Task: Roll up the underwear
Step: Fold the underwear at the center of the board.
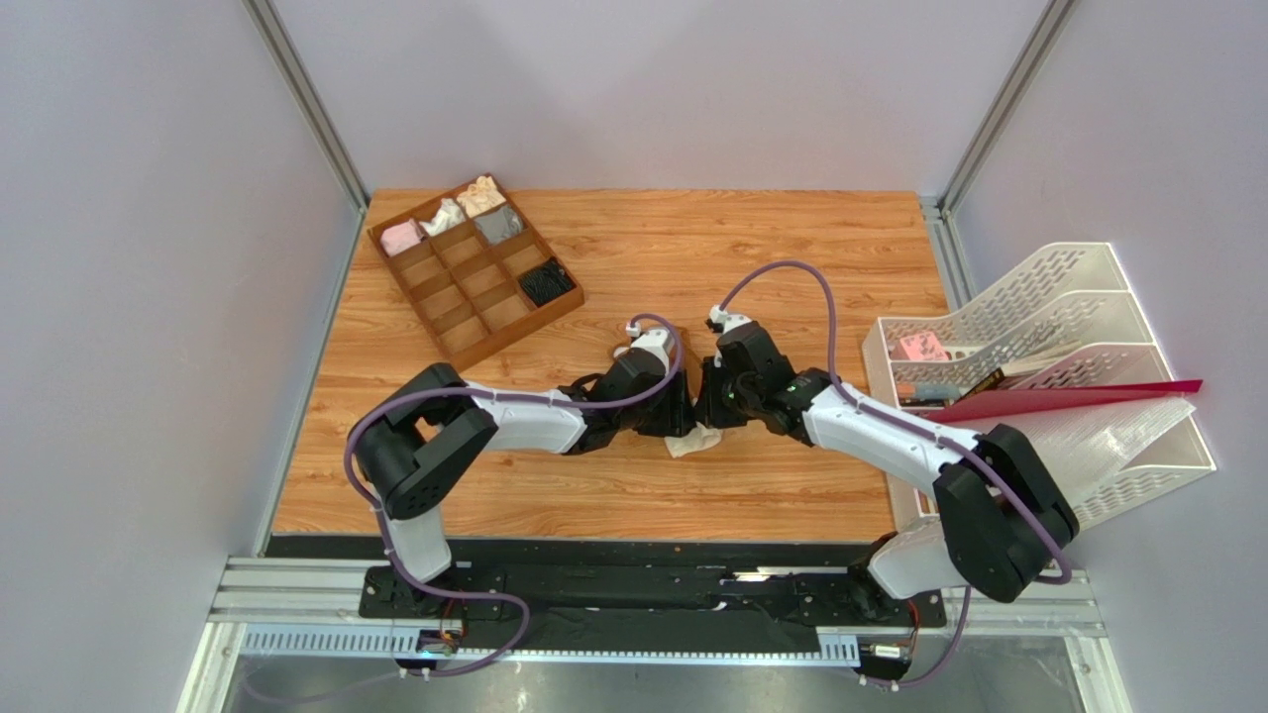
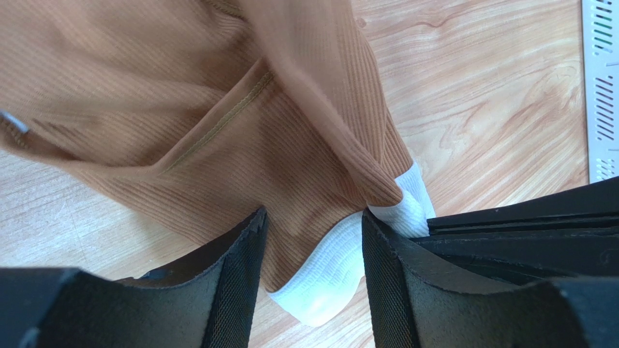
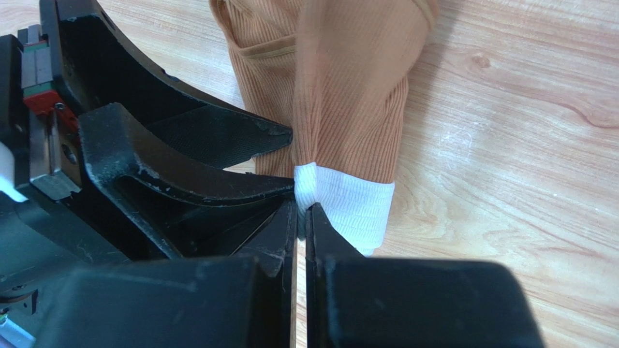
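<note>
The underwear (image 2: 218, 109) is brown ribbed fabric with a cream-white band (image 2: 334, 268), folded into a narrow bunch on the wooden table. My left gripper (image 2: 312, 214) is open, its jaws standing astride the band end of the fabric. My right gripper (image 3: 304, 208) is shut on a corner of the white band (image 3: 349, 203), pressed against the left fingers (image 3: 196, 138). In the top view both grippers, left (image 1: 677, 404) and right (image 1: 712, 409), meet at the table's middle. There only a bit of the underwear's white band (image 1: 695, 441) shows; the brown part is mostly hidden.
A wooden compartment tray (image 1: 447, 305) with small fabric bundles stands at the back left. A white mesh rack (image 1: 1042, 297) holding a red folder (image 1: 1072, 398) stands at the right edge; its corner shows in the left wrist view (image 2: 599, 87).
</note>
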You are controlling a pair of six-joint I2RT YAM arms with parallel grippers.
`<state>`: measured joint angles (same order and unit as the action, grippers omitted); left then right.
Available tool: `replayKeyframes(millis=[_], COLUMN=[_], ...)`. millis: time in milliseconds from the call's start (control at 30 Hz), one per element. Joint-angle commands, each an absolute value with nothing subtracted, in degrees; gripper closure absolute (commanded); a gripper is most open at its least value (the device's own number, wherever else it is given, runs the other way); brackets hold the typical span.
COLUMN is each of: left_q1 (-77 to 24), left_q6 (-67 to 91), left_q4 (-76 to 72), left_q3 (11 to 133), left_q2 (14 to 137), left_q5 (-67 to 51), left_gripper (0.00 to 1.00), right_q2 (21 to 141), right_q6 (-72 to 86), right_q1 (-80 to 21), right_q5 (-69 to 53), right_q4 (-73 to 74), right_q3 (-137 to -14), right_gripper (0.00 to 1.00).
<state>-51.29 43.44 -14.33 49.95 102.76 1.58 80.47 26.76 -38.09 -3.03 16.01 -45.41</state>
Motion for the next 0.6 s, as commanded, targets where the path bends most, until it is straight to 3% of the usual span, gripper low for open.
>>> replayKeyframes(millis=[0,300,567], left_q1=[-51.6,-51.8,-51.8], left_q6=[43.9,43.8,40.6], left_q4=[-11.8,-12.7,-4.7], left_q3=[49.1,47.2,48.9], left_q2=[105.4,104.0,91.2], left_q5=[1.8,2.1,3.6], left_gripper=[0.42,0.42,0.4], right_q2=[80.1,76.5,77.5], right_q6=[30.0,30.8,30.8], right_q1=[-40.0,-40.2,-40.2], right_q5=[-1.9,-0.1,2.8], right_q4=[13.7,15.6,16.0], right_q3=[-45.4,-44.4,-43.1], right_gripper=[1.0,1.0,1.0])
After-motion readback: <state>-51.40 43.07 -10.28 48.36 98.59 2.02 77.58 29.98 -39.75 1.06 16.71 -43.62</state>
